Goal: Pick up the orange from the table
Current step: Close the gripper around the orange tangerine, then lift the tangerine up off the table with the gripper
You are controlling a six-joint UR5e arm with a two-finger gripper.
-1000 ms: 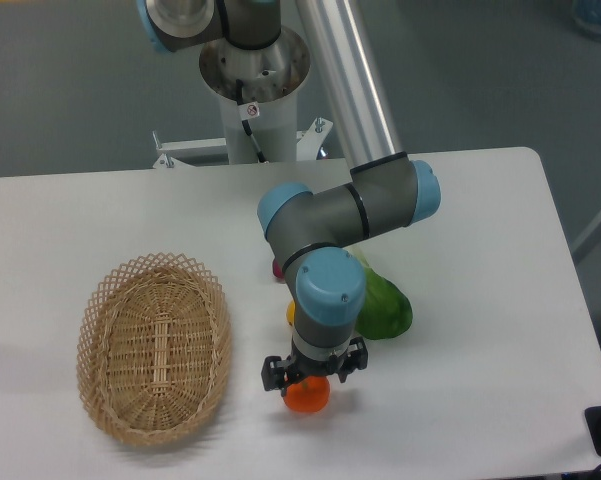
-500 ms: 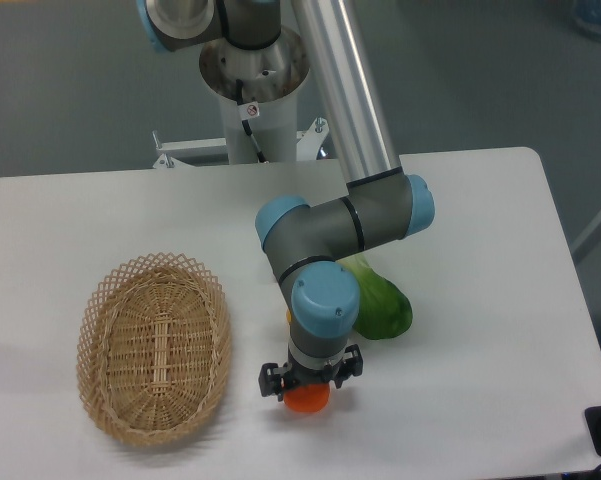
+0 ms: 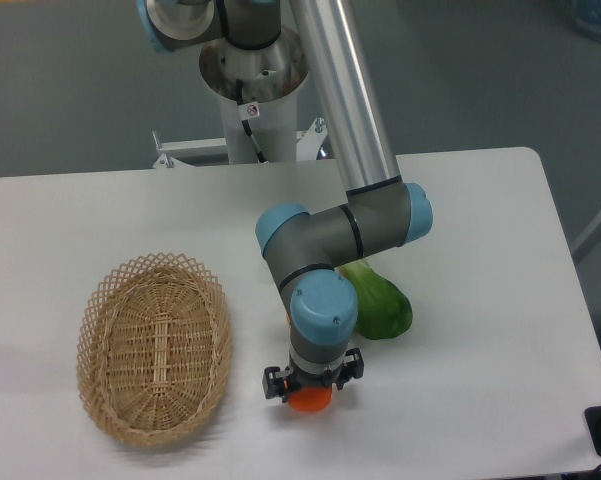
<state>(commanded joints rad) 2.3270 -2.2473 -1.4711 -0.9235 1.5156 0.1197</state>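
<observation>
The orange (image 3: 308,402) lies on the white table (image 3: 480,230) near its front edge, right of the basket. Only its lower front part shows; the rest is covered from above by my gripper (image 3: 310,390). The gripper points straight down and sits over the orange, with its jaws spread to the left and right of the fruit. The fingertips are mostly hidden behind the wrist and the orange. The orange rests on the table.
An oval wicker basket (image 3: 155,345) stands at the left, empty. A larger green fruit (image 3: 382,308) lies just behind and right of the gripper, partly under the arm's elbow (image 3: 330,235). The robot's base column (image 3: 252,80) stands behind the table's far edge.
The arm has lowered and come slightly forward, so the gripper covers more of the orange. The orange has stayed in place.
</observation>
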